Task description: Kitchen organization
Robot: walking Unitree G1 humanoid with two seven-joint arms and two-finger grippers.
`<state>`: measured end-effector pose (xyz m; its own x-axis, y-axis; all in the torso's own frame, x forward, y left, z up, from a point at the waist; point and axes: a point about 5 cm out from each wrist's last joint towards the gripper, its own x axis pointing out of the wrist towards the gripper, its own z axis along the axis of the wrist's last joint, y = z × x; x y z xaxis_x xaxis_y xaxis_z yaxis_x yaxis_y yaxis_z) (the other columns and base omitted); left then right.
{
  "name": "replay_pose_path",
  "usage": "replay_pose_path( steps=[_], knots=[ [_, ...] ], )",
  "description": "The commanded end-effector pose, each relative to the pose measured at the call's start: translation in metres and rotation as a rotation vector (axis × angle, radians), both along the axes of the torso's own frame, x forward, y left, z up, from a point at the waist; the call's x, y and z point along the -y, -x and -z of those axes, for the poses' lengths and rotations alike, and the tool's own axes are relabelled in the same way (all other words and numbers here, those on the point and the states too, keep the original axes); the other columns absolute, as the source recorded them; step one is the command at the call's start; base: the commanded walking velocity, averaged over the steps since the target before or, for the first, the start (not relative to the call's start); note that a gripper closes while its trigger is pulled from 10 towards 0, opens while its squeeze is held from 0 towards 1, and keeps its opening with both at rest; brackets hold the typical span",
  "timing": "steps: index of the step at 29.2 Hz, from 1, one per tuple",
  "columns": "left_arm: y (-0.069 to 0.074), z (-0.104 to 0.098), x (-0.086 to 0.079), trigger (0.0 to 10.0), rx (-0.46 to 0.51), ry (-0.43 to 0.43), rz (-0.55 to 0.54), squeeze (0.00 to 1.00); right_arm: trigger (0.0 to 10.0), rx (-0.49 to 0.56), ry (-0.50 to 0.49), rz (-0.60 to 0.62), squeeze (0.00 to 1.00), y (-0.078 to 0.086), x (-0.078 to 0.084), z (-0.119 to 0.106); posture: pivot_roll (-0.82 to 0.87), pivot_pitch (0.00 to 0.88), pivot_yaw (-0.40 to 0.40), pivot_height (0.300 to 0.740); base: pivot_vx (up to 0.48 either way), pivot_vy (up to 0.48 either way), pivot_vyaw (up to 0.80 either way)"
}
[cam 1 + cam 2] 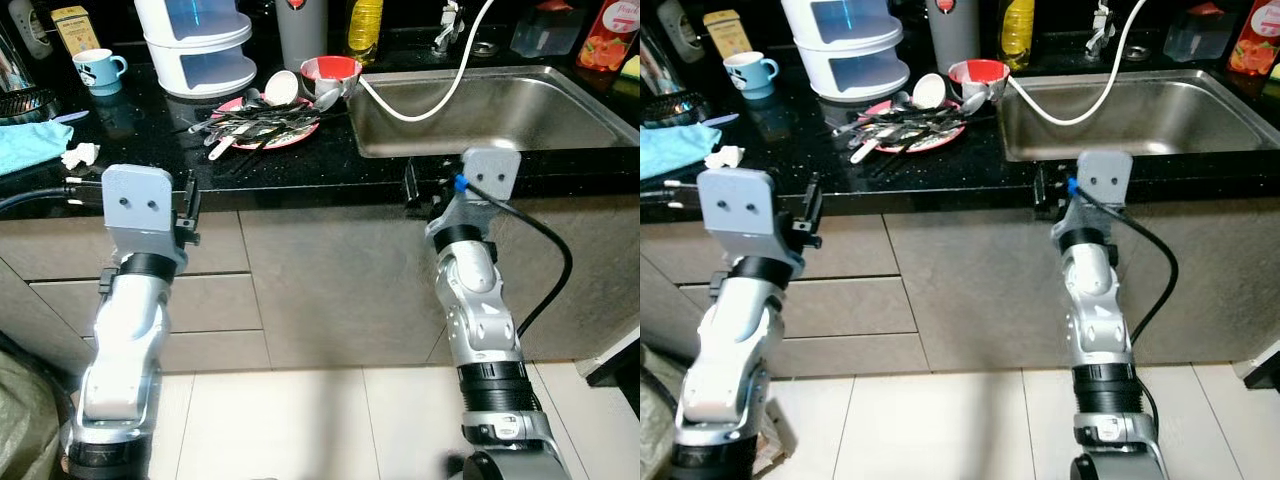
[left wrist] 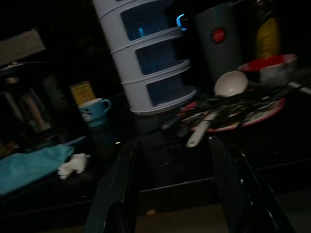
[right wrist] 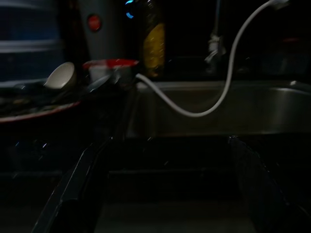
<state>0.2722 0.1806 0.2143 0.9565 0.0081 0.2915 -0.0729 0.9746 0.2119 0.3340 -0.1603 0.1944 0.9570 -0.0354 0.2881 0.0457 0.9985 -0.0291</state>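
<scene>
My left jaws (image 2: 172,187) and right jaws (image 3: 165,187) stand apart, empty, at the black surface's (image 1: 150,140) front edge. The red plate of dark cutlery (image 1: 262,122) lies beyond, nearer my left arm, handles pointing leftward.

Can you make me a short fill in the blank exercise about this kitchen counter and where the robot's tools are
1. The pile of utensils lies on a ____ plate.
2. The white hose droops into the steel ____.
3. The blue mug stands on the ____ countertop.
4. The left tool and right tool both have their fingers ____, holding nothing.

Missing words: red; sink; black; open
</scene>
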Motion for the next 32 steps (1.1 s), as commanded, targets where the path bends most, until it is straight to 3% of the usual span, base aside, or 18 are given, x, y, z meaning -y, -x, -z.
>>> replay_pose_path(
  steps=[1,12,32],
  knots=[
    [-0.003,-0.004,-0.011,10.0,-0.003,-0.028,-0.021,0.00,10.0,0.021,-0.017,-0.002,0.00,-0.001,-0.003,-0.006,0.15,0.000,0.080,0.740,0.000,0.000,0.00],
    [-0.006,-0.015,-0.004,10.0,0.034,-0.025,0.023,0.00,10.0,0.021,-0.059,-0.008,0.00,-0.002,-0.006,-0.007,0.15,0.000,0.082,0.740,0.000,0.000,0.00],
    [-0.007,-0.015,-0.002,10.0,0.029,-0.043,0.054,0.00,10.0,0.007,-0.067,0.000,0.00,-0.002,-0.004,-0.003,0.15,0.000,0.089,0.740,0.400,0.000,0.00]
  ],
)
